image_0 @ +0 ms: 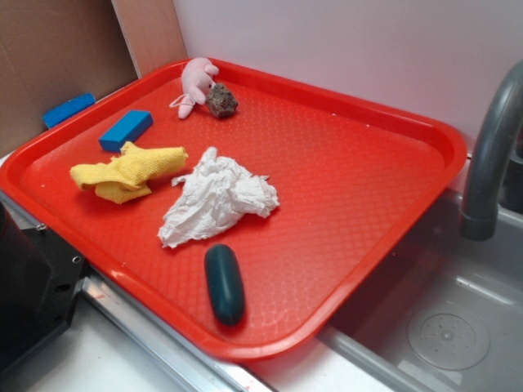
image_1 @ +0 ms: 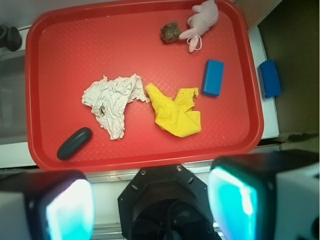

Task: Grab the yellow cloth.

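One red tray (image_0: 384, 106) holds six loose items, the yellow cloth (image_0: 127, 172) among them.

Inside the tray lie the cloth, a white crumpled paper wad (image_0: 216, 197) just right of it in the exterior view, a dark green oblong piece (image_0: 225, 283) near the lower rim, a blue block (image_0: 126, 130), a pink plush toy (image_0: 197, 83) and a brown lump (image_0: 221, 100) at the upper left. A second blue block (image_0: 68, 109) sits outside the rim. The cloth is mustard-yellow, woven and bunched into folds, its tip close to the wad. In the wrist view the cloth (image_1: 176, 111) sits at centre frame, well above the gripper (image_1: 152, 202), whose fingers (image_1: 235, 200) stand wide apart along the bottom edge, holding nothing.
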`<state>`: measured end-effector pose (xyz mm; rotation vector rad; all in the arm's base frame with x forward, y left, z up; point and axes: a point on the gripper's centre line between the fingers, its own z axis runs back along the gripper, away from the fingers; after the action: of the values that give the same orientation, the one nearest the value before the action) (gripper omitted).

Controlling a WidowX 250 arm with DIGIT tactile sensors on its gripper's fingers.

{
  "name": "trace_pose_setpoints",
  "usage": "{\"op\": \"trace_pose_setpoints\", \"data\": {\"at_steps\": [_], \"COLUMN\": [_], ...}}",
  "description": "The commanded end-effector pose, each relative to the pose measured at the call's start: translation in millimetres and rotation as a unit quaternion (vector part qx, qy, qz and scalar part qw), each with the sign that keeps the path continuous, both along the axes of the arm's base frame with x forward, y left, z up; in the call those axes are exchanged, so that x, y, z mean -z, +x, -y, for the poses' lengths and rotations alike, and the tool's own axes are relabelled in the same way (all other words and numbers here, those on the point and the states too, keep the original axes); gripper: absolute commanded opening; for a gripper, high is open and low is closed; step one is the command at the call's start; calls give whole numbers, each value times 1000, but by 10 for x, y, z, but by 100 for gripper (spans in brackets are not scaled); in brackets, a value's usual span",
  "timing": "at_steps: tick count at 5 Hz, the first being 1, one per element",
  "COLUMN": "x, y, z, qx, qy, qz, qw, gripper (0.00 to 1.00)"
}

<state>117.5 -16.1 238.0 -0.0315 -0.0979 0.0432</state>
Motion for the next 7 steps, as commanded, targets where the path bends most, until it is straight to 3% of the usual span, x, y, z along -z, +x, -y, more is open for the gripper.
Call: {"op": "trace_pose_setpoints", "data": {"at_steps": [1,4,5,7], "x": [0,0,501,1197], "y": [0,0,101,150], "z": [0,0,-397,-660], "qx": [0,0,75,123], "qy": [0,0,-8,35], "qz": [0,0,-20,-21], "qw": [1000,1000,997,992], "gripper": [100,100,100,100]}}
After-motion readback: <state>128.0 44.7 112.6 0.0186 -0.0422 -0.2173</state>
